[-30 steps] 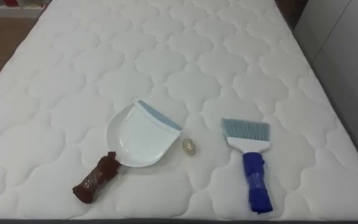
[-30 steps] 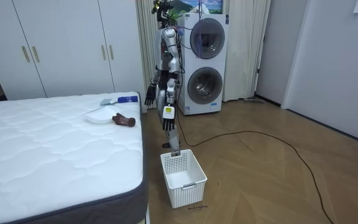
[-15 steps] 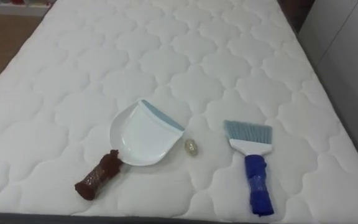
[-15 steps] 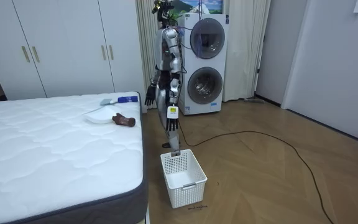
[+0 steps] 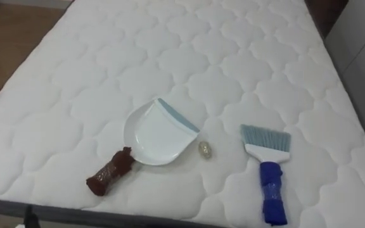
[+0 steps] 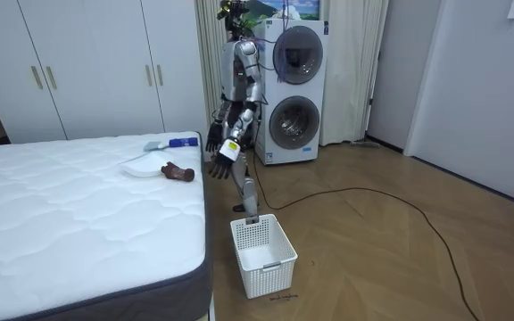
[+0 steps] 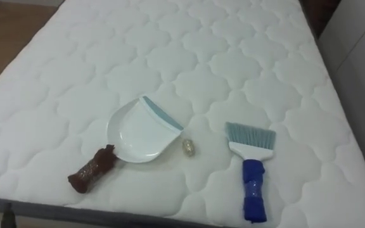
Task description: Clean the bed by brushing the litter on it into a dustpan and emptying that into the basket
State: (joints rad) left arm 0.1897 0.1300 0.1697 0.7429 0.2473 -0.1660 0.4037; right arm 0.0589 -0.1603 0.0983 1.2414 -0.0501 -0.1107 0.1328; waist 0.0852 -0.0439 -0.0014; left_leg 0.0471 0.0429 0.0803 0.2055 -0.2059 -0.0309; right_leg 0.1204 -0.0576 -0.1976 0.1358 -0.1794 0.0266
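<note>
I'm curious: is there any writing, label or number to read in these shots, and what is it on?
Dustpan: no writing shows.
Brush: no writing shows.
Yellow wall note: too small to read.
Washing machines: any print is too small to read.

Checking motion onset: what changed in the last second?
The left robot hand rose forward toward the mattress edge; the head camera shifted too. Nothing taken hold of. The dustpan, brush and small pale lump lie on it as before; the right robot hand stayed put.
</note>
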